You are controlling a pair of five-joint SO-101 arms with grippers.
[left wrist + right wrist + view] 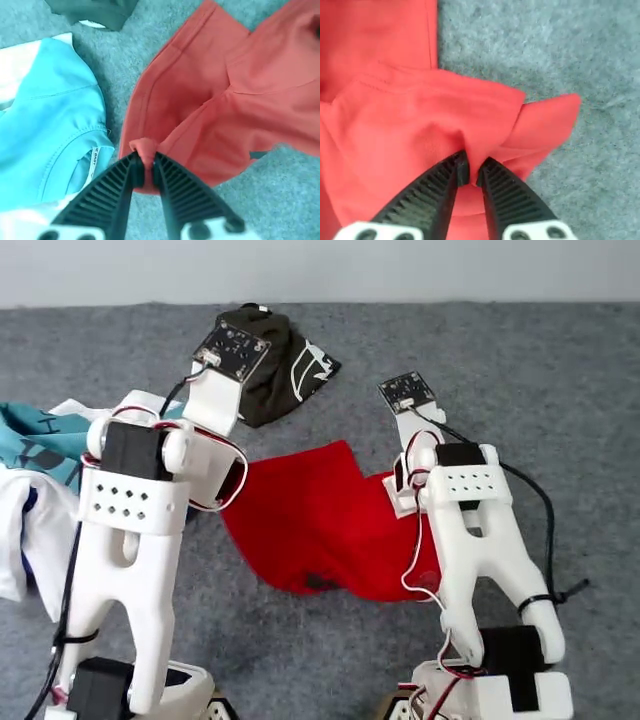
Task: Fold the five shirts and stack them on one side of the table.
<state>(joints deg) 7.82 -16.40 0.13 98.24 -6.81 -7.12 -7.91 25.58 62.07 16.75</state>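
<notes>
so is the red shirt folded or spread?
Not folded: red shirt lies rumpled and creased, pinched at opposite edges by left gripper and right gripper.

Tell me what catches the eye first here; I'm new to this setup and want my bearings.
A red shirt lies rumpled in the middle of the grey table, and both the left gripper and the right gripper are shut on pinches of its cloth. A teal shirt lies off to the left side, and a dark shirt sits farther back.
</notes>
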